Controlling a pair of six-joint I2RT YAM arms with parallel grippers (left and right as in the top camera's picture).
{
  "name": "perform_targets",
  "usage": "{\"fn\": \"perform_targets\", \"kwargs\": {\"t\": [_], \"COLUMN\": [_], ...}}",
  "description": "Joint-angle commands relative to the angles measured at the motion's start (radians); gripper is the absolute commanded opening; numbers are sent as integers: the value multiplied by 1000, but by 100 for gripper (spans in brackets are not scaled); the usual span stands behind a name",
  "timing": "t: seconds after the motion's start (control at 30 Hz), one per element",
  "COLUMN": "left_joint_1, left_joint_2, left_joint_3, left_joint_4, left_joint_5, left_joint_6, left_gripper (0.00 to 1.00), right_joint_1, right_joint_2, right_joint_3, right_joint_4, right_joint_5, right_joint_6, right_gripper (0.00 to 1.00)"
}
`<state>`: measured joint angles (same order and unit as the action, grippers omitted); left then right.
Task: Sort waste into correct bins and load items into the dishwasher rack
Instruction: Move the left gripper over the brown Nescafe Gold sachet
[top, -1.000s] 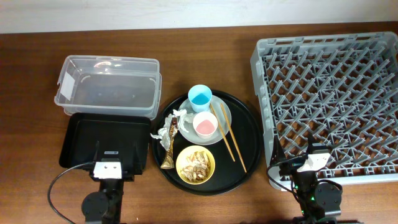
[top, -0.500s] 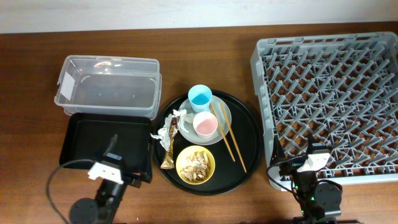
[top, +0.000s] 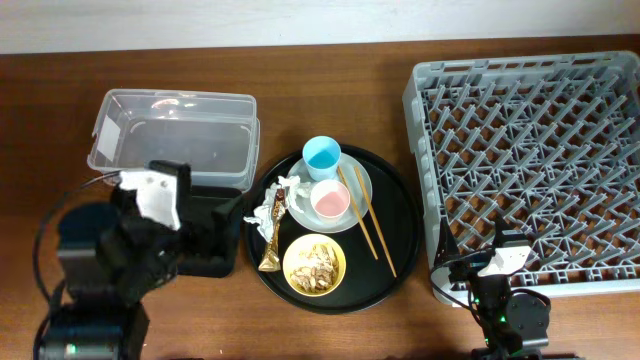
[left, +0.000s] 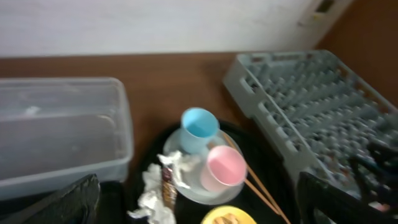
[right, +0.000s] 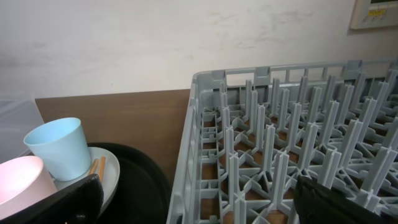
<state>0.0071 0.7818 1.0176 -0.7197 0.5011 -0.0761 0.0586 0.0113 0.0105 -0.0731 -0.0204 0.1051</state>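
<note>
On the round black tray, the light-blue cup (top: 322, 155) and pink cup (top: 330, 201) stand on the pale plate (top: 362, 183). The chopsticks (top: 366, 217) lie across the plate's right side. The yellow bowl (top: 315, 265) holds beige scraps (top: 317, 263). The white napkin (top: 270, 212) and brown-gold wrapper (top: 277, 232) lie at the tray's left. My left gripper (top: 198, 218) is open and empty above the shallow black tray (top: 222, 250); in its wrist view (left: 199, 202) it faces the cups (left: 198, 127). My right gripper (top: 497, 262) is open and empty at the grey rack's (top: 535, 150) front edge.
The clear tub (top: 172, 138) sits behind the shallow black tray, which my left arm mostly covers. The round black tray (top: 405, 230) lies between the bins and the rack. The rack's wall (right: 205, 155) stands close in front of the right wrist camera.
My left arm has lifted from the table's front edge and moved back over the shallow black tray, turned toward the round tray. The right arm has not moved.
</note>
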Motion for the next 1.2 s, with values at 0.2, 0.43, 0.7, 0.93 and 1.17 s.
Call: {"fn": "perform_targets", "kwargs": {"t": [0.2, 0.43, 0.7, 0.93, 1.17], "left_joint_1": [2, 2, -116, -294, -393], "left_joint_2": [101, 153, 241, 417, 626], "left_joint_3": [15, 11, 4, -5, -5], "left_joint_4": [-170, -301, -338, -336, -320], "left_joint_5": [74, -125, -127, -277, -345], "left_joint_6": [-33, -122, -122, -177, -186], "left_gripper": [1, 1, 12, 22, 23], "right_joint_1": [-8, -8, -8, -8, -8], "right_joint_2": [-3, -3, -3, -3, -3], "right_joint_3": [-5, -5, -5, -5, -5], "right_joint_4": [-3, -3, -3, -3, -3], "right_joint_5": [-9, -9, -9, -9, -9], "right_joint_6": [8, 8, 8, 8, 8], "right_gripper": [98, 98, 98, 98, 98]}}
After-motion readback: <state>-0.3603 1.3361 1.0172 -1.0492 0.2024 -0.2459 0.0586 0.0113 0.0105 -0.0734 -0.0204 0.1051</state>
